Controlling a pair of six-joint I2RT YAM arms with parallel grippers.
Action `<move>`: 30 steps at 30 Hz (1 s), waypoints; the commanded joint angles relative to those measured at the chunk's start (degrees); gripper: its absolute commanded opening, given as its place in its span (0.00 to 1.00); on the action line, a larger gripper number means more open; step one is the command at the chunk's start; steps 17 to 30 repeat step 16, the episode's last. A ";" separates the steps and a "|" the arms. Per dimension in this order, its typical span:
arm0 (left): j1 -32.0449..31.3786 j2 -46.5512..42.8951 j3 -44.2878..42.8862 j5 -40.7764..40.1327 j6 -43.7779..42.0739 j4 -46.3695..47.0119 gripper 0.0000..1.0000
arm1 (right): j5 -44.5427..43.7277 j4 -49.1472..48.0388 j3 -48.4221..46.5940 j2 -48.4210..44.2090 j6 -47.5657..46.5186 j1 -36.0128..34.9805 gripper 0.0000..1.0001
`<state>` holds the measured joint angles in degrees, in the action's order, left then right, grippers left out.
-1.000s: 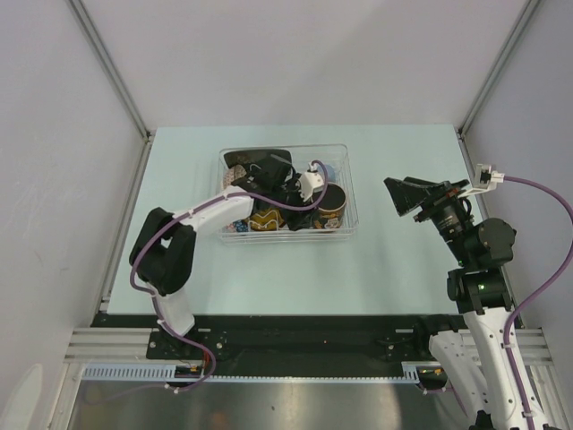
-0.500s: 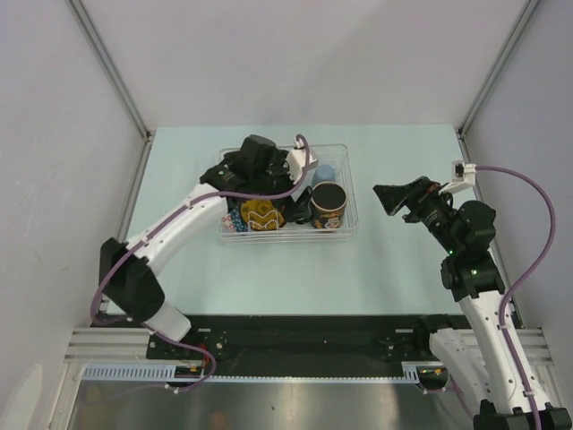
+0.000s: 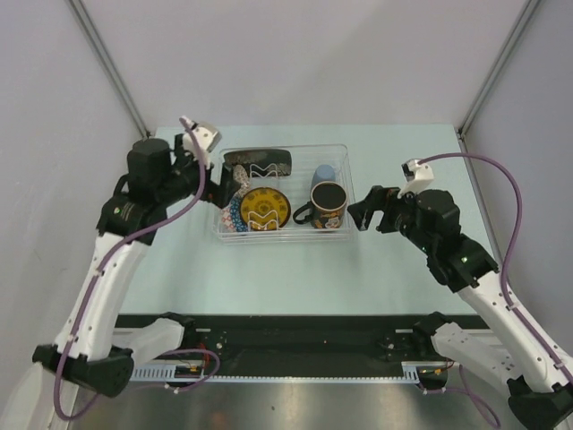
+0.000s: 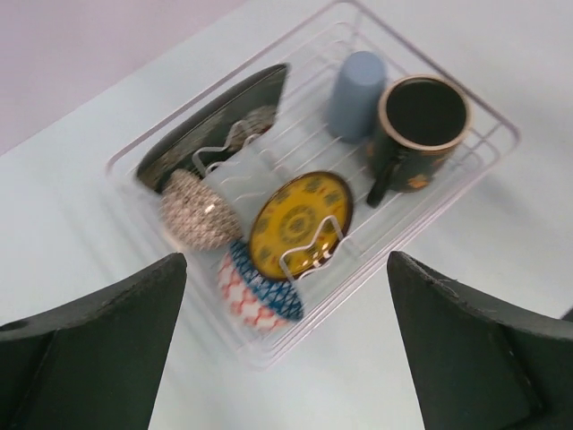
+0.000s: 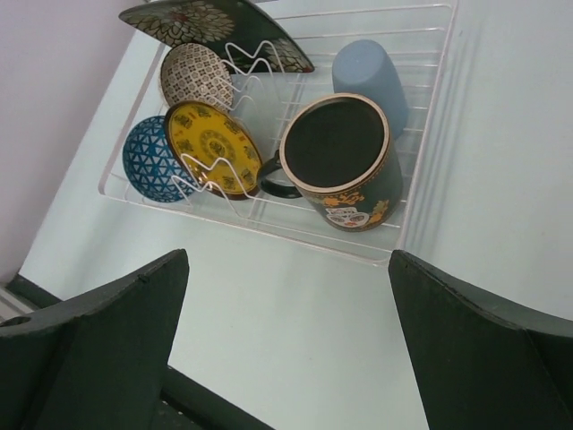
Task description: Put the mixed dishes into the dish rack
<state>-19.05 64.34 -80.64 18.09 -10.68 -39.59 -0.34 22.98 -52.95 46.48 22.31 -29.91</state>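
Left fingers (image 4: 89,358), wide and empty, are now out at the dish rack's (image 3: 347,190) 9 o'clock; right fingers (image 5: 89,340) wide, closer in

Glazed crockery in a clear plastic rack on a matt surface.
The dish rack (image 5: 430,116) is clear, glossy plastic with thin white ribs. The dark mug (image 5: 340,161) has a shiny glaze and a gold-toned rim; the light-blue cup (image 5: 369,72) looks matt and smooth. The yellow-centred plate (image 5: 213,143), blue-patterned bowl (image 5: 148,161), speckled bowl (image 5: 192,76) and dark floral plate (image 5: 215,27) look like smooth glazed ceramic. The pale green surface (image 5: 295,313) is smooth and matt. The fingers (image 5: 98,340) of the right gripper (image 5: 288,255) are dull dark plastic.
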 commanded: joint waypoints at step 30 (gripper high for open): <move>3.84 -28.21 23.42 -15.01 7.25 2.59 1.00 | -14.16 9.45 -7.34 -0.16 -3.67 -11.21 1.00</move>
